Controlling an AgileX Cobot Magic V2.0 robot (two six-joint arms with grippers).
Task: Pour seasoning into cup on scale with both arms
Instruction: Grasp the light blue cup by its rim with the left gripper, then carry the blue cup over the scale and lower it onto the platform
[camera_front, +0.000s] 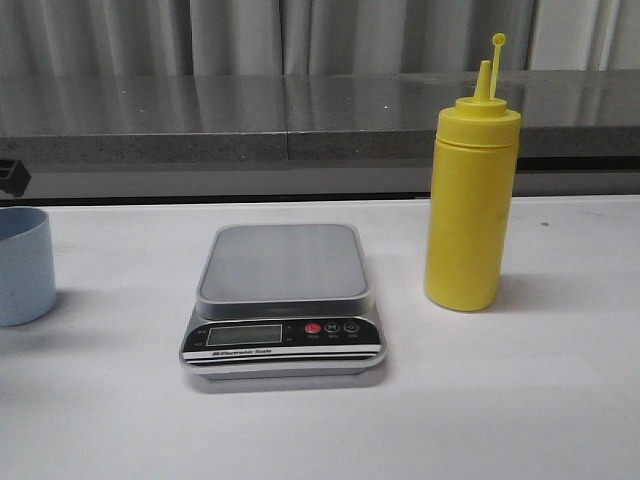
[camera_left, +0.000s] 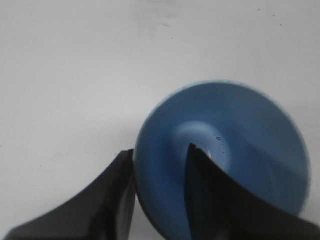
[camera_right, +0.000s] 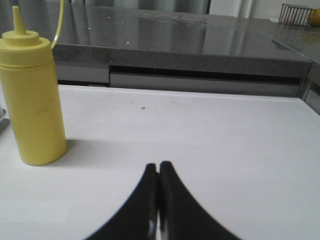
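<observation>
The yellow seasoning bottle (camera_front: 470, 205) stands upright on the white table, right of the scale (camera_front: 284, 300); its cap hangs open on its tether. The scale's platform is bare. The pale blue cup (camera_front: 22, 265) stands on the table at the far left, cut by the frame edge. In the left wrist view I look down into the cup (camera_left: 240, 125). My left gripper (camera_left: 160, 155) is open and straddles the cup's near wall, with one finger (camera_left: 112, 200) outside and one (camera_left: 210, 190) inside. My right gripper (camera_right: 158, 167) is shut and empty, well above the table, with the bottle (camera_right: 35, 100) standing apart from it.
A grey stone counter (camera_front: 300, 115) runs along the back behind the table, with a dark gap under it. A black part (camera_front: 12, 177) shows at the left edge above the cup.
</observation>
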